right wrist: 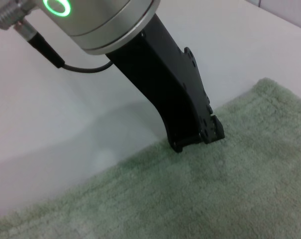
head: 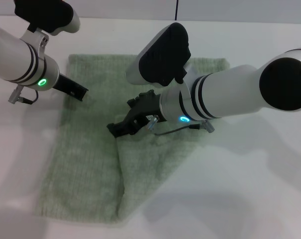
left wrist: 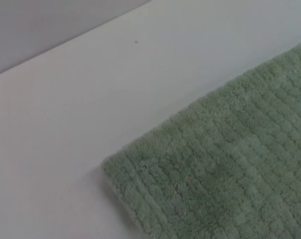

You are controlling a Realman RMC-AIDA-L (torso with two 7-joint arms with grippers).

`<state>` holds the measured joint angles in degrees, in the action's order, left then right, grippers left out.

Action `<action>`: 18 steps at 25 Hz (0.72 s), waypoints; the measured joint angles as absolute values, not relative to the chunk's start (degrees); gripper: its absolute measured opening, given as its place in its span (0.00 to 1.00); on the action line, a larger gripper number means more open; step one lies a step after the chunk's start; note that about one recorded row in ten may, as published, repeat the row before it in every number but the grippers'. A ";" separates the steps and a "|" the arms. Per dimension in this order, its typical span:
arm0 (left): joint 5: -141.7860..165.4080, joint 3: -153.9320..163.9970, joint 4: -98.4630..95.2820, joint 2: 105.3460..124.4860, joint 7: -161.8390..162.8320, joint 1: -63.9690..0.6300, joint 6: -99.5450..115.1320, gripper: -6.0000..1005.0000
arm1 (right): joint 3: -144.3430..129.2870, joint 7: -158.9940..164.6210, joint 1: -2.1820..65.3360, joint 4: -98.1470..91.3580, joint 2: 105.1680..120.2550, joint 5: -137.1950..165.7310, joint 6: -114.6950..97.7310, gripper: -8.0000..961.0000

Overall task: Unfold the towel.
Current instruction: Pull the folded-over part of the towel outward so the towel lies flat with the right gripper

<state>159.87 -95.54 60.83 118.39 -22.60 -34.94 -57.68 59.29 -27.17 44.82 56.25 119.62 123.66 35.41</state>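
Right gripper (head: 116, 129) pinches a fold of the towel (head: 85, 164) mid-desk; left gripper (head: 80, 92), seemingly closed, presses its far-left edge.

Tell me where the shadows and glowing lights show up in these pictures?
Head view: soft arm shadows on the table and a green ring glowing on the left arm. Right wrist view: the left gripper casts a faint shadow beside the towel. Left wrist view: even light, slightly soft.
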 joint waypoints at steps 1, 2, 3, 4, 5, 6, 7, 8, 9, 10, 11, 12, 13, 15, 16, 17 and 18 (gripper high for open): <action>159.87 -95.53 60.83 118.39 -22.59 -34.94 -57.68 0.04 | 59.22 -27.16 44.82 56.25 119.62 123.66 35.33 0.84; 159.87 -95.53 60.83 118.39 -22.59 -34.93 -57.68 0.04 | 59.06 -27.16 44.82 56.25 119.62 123.66 35.26 0.84; 159.87 -95.54 60.83 118.39 -22.58 -34.92 -57.68 0.04 | 59.06 -27.16 44.82 56.25 119.62 123.66 35.26 0.84; 159.87 -95.53 60.83 118.39 -22.58 -34.91 -57.68 0.04 | 58.97 -27.16 44.83 56.25 119.62 123.66 35.21 0.84; 159.87 -95.53 60.84 118.39 -22.58 -34.89 -57.68 0.04 | 58.97 -27.16 44.83 56.25 119.62 123.66 35.21 0.84; 159.87 -95.53 60.83 118.39 -22.58 -34.87 -57.68 0.04 | 58.94 -27.16 44.85 56.24 119.62 123.66 35.18 0.83; 159.87 -95.53 60.80 118.39 -22.58 -34.84 -57.68 0.04 | 58.92 -27.16 44.90 56.22 119.62 123.66 35.12 0.83; 159.87 -95.53 60.71 118.39 -22.58 -34.84 -57.68 0.04 | 58.91 -27.16 44.92 56.18 119.62 123.66 35.07 0.83; 159.87 -95.53 60.53 118.39 -22.58 -34.84 -57.68 0.04 | 58.89 -27.15 44.99 56.11 119.62 123.66 34.98 0.83; 159.87 -95.53 60.53 118.39 -22.58 -34.84 -57.68 0.04 | 58.89 -27.15 45.03 56.09 119.62 123.66 34.94 0.83; 159.87 -95.53 60.50 118.39 -22.58 -34.84 -57.68 0.04 | 58.89 -27.15 45.03 56.09 119.62 123.66 34.94 0.82; 159.87 -95.53 60.50 118.39 -22.58 -34.84 -57.68 0.04 | 58.89 -27.10 45.06 56.09 119.62 123.66 34.92 0.82; 159.87 -95.53 60.48 118.39 -22.58 -34.84 -57.67 0.04 | 58.89 -27.10 45.07 56.08 119.62 123.66 34.91 0.82; 159.87 -95.53 60.52 118.39 -22.58 -34.84 -57.66 0.04 | 58.86 -27.11 45.08 56.03 119.62 123.66 34.79 0.82; 159.87 -95.53 60.53 118.39 -22.58 -34.83 -57.66 0.04 | 58.82 -27.11 45.08 55.96 119.61 123.66 34.65 0.81; 159.87 -95.53 60.53 118.39 -22.58 -34.83 -57.63 0.04 | 58.72 -27.11 45.11 55.73 119.62 123.66 34.26 0.81; 159.87 -95.53 60.53 118.39 -22.58 -34.83 -57.63 0.04 | 58.72 -27.11 45.11 55.73 119.62 123.66 34.26 0.81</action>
